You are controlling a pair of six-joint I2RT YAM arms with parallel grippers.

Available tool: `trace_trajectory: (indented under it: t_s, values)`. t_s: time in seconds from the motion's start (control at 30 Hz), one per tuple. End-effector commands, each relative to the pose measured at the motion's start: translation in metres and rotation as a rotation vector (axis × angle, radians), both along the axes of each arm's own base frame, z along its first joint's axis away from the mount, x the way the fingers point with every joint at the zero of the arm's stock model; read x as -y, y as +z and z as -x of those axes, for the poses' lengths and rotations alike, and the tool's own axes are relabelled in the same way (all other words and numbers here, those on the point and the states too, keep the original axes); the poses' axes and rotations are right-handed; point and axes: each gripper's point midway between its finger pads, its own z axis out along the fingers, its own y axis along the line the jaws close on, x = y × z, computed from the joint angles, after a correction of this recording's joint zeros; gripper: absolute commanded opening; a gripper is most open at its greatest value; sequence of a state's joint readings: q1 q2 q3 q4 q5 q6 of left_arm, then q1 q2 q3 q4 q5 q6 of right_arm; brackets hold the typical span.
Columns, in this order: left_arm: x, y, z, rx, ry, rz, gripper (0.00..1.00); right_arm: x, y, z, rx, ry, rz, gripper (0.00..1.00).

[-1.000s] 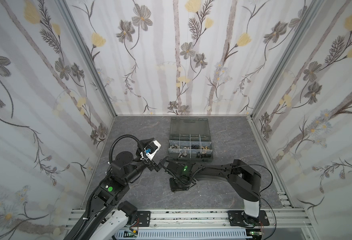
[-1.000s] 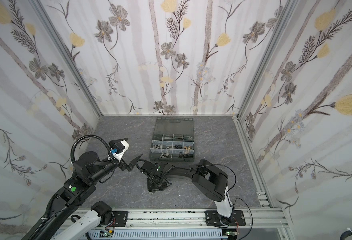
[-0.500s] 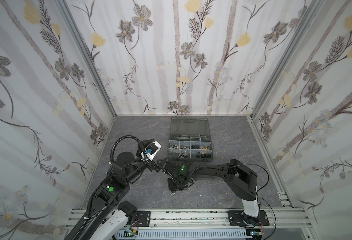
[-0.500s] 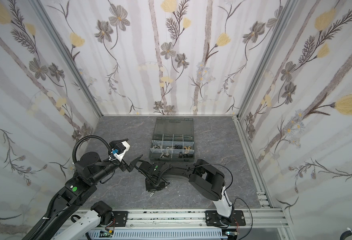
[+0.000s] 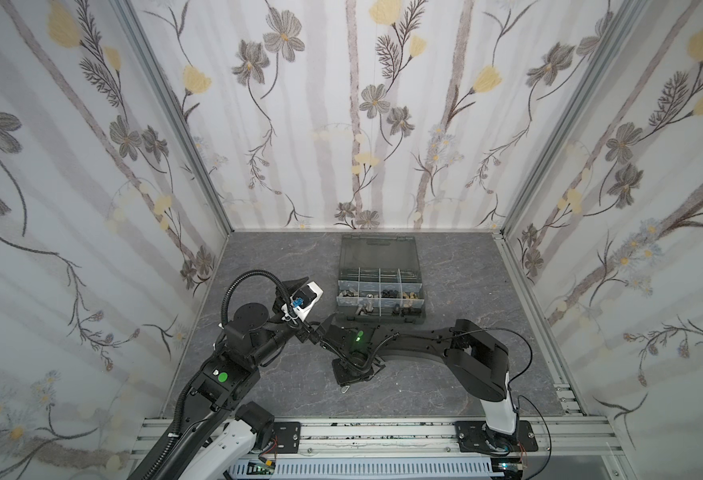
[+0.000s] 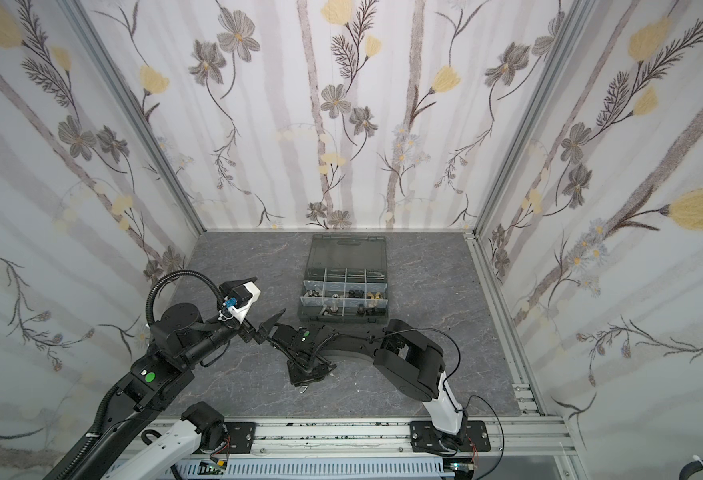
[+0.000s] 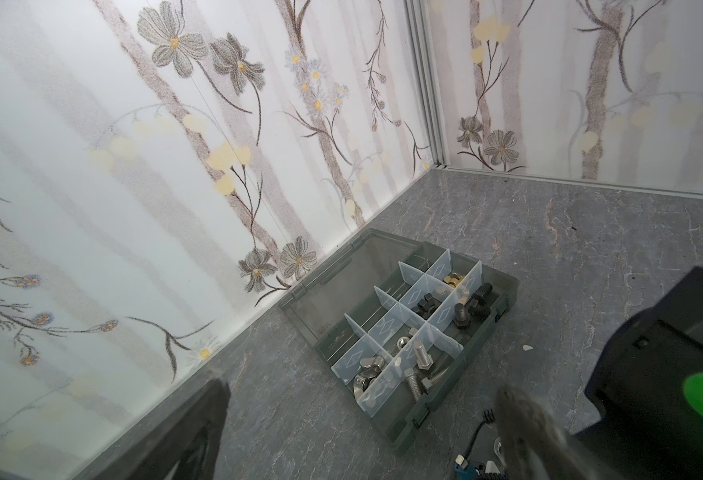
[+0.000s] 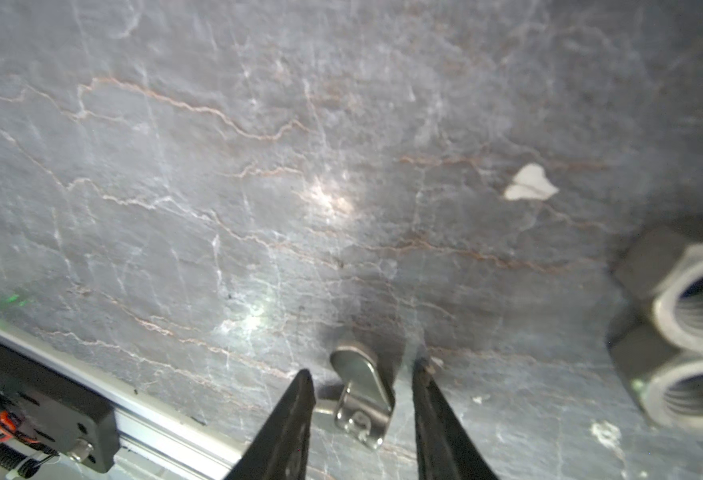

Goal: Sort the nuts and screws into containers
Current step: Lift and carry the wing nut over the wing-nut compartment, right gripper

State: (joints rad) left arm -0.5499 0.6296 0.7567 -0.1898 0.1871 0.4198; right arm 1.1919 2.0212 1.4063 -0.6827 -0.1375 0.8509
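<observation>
A silver wing nut lies on the grey table, also seen small in both top views. My right gripper points down at it, open, one black finger on each side with a gap to the nut. The dark grey case stands open behind. Its containers hold silver screws, black screws, wing nuts, black nuts and brass nuts. My left gripper hovers open and empty beside the right arm's wrist.
The case's smoky lid lies flat towards the back wall. The front rail runs close to the wing nut. Small white specks lie on the table. Two blurred grey threaded hex fittings sit near the right wrist camera.
The right arm's wrist shifted slightly left and towards the front rail over the same spot near the front of the table. The left arm has hardly moved.
</observation>
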Motion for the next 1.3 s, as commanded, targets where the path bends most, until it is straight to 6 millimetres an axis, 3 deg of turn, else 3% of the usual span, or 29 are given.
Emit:
trace_trajectory:
  t_s: [0.0, 0.53, 0.67, 0.87, 1.07, 1.27]
  values:
    - [0.001, 0.007, -0.001, 0.04, -0.005, 0.004, 1.0, 0.026, -0.009, 0.004, 0.004, 0.001, 0.125, 0.37]
    - [0.002, 0.007, -0.001, 0.039, -0.009, 0.008, 1.0, 0.03, -0.01, -0.004, 0.053, 0.043, 0.161, 0.14]
    - [0.002, 0.01, -0.002, 0.043, -0.007, 0.012, 1.0, 0.046, 0.001, -0.009, 0.082, 0.036, 0.162, 0.11]
    - [0.003, 0.015, -0.001, 0.043, -0.015, 0.034, 1.0, 0.097, 0.008, -0.019, 0.09, -0.018, 0.196, 0.08]
    - [0.004, 0.01, -0.002, 0.034, -0.015, 0.026, 1.0, 0.115, 0.03, -0.052, 0.154, -0.024, 0.198, 0.08]
    - [0.002, 0.008, -0.004, 0.029, 0.001, 0.014, 1.0, 0.113, 0.065, -0.115, 0.272, -0.018, 0.198, 0.07]
